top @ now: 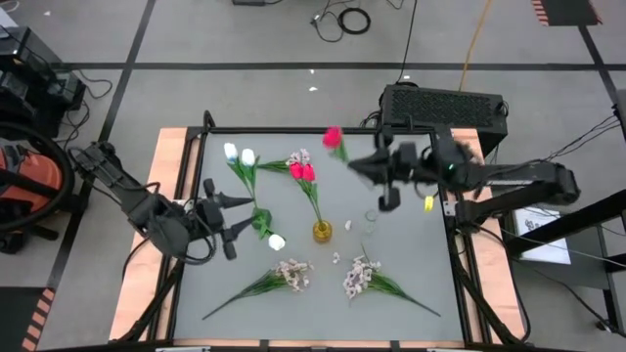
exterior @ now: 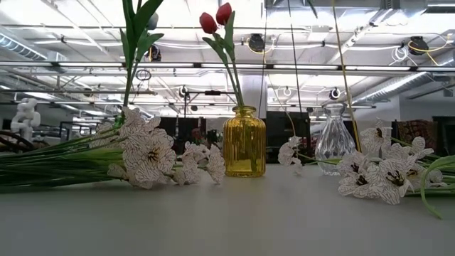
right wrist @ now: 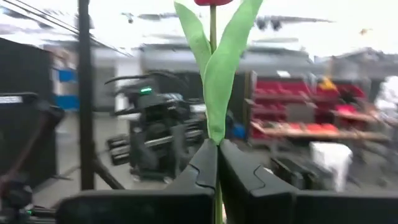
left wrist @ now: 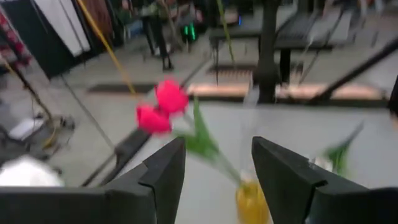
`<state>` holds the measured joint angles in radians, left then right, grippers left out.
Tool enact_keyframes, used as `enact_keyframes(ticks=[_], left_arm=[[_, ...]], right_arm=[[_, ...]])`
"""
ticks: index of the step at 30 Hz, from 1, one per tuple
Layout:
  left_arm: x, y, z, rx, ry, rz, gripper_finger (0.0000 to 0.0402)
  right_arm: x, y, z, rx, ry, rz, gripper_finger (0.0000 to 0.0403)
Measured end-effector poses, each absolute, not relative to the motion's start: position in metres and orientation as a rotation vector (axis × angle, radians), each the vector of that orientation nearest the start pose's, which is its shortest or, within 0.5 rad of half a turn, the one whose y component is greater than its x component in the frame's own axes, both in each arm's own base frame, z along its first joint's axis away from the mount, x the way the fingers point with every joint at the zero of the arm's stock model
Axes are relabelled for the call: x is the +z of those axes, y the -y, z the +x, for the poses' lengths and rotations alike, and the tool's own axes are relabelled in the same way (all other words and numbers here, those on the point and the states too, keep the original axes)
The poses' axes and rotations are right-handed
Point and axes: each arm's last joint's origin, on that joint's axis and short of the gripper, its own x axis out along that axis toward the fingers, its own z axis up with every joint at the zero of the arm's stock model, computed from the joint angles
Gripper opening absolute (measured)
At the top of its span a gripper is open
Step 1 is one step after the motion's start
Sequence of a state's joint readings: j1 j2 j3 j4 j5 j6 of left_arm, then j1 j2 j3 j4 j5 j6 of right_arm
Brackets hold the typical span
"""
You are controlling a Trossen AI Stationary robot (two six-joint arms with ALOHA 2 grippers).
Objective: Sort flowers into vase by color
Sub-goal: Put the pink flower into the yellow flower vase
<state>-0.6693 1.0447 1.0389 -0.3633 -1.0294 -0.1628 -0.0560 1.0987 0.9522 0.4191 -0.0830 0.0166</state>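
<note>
Right gripper, clamped on a red tulip stem, held beyond the yellow vase; left gripper, fingers apart and empty, beside it.

two tulips already stand in the yellow vase; the clear vase beside it is free.

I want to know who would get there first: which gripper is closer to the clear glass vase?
Right. The right gripper, shut on a red tulip, hangs just beyond the clear glass vase. The left gripper, fingers open, is moving, across the table past the yellow vase.
</note>
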Motion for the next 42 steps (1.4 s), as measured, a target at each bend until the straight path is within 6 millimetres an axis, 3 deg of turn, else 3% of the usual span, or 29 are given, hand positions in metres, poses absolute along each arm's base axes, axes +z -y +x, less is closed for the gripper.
enact_keyframes(ticks=[8,14,19,29,35,42], left_arm=[[0.381,0.11,0.213,0.295,-0.036,0.152,0.0194],[0.369,0.111,0.241,0.244,-0.028,0.145,0.0194],[0.362,0.116,0.246,0.233,-0.047,0.138,0.0194],[0.362,0.141,0.229,0.176,-0.057,0.158,0.0194],[0.363,0.149,0.221,0.156,-0.054,0.184,0.0194],[0.363,0.149,0.22,0.174,-0.055,0.186,0.0194]], right_arm=[[0.345,-0.031,0.283,0.167,0.398,-0.054,0.0],[0.316,-0.054,0.308,0.226,0.398,-0.062,0.0],[0.283,-0.065,0.331,0.244,0.389,-0.077,0.0],[0.243,-0.058,0.353,0.205,0.435,-0.101,0.0],[0.234,-0.053,0.357,0.195,0.41,-0.111,0.0],[0.221,-0.04,0.348,0.14,0.395,-0.095,0.0]])
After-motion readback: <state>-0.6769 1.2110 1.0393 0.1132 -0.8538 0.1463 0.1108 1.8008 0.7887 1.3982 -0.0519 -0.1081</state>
